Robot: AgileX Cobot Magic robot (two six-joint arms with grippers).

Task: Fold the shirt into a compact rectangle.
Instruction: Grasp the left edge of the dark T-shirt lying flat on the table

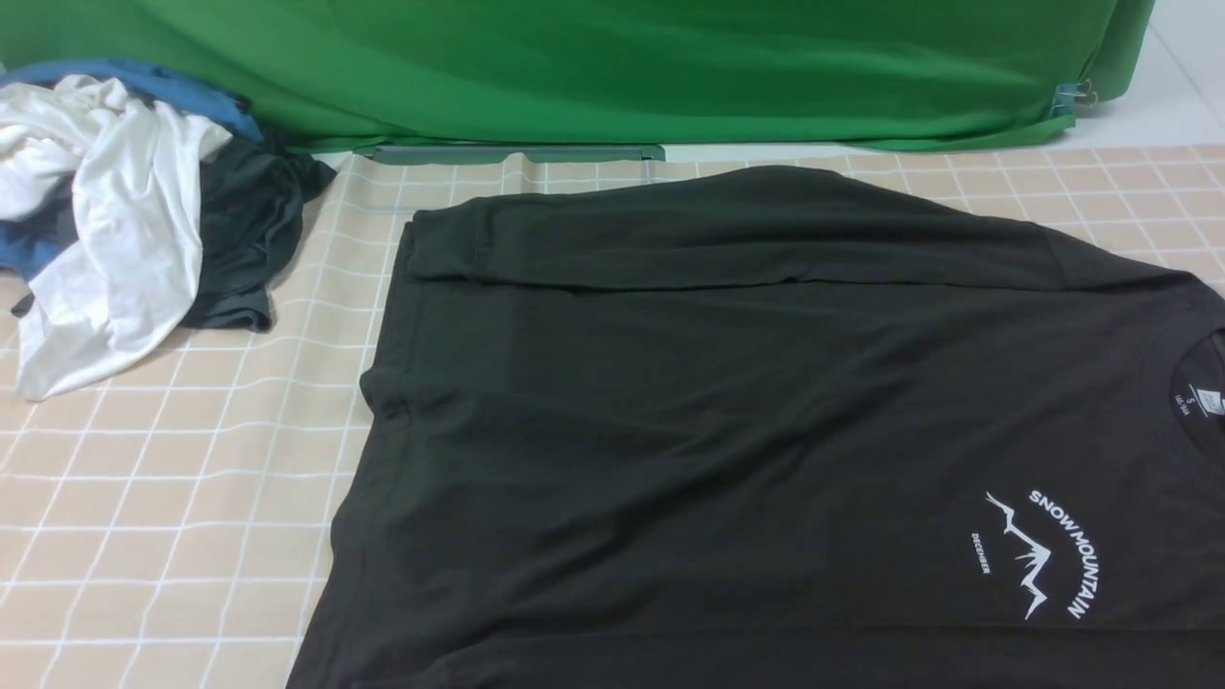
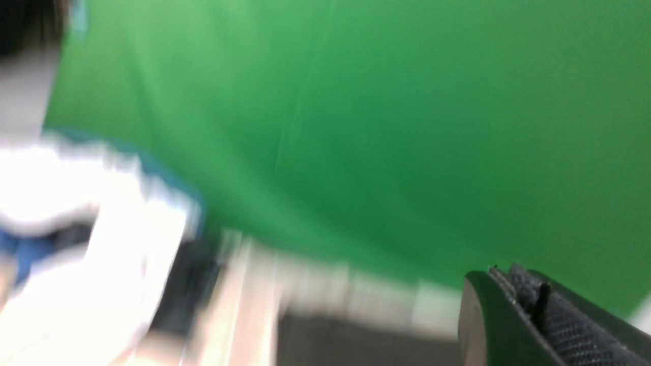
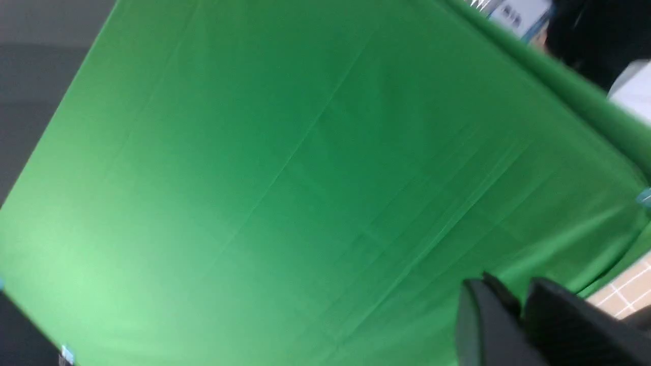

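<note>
green backdrop cloth (image 1: 574,67) hangs behind the far edge of the desk (image 1: 144,498), which is covered in a beige sheet with a white grid. a small metal clip (image 1: 1077,96) pinches the cloth near the far right corner, and a flat green strip (image 1: 507,153) lies along the far edge under the hem of the cloth.

the shirt (image 1: 718,431) is black and lies flat, chest side up. it covers the middle and right of the desk and runs past the near edge and the right edge of the front view. its collar points toward the right edge, where the white neck label (image 1: 1201,402) shows inside the neck. the hem faces the left edge. the white mountain print (image 1: 1048,555) sits toward the near right corner. along the far side a band of the fabric is folded over onto the body.

at the far left corner sits a heap of clothes, apart from the shirt: a white garment (image 1: 124,220) draped over a blue one (image 1: 38,249), with a dark grey garment (image 1: 249,239) beside them.

the left wrist view is blurred. it shows the left fingers (image 2: 564,320) pressed together with nothing between them, off the desk and facing the backdrop. the right fingers (image 3: 483,325) stand very narrow with nothing visible in them, also facing the backdrop; i cannot tell if they fully meet.
</note>
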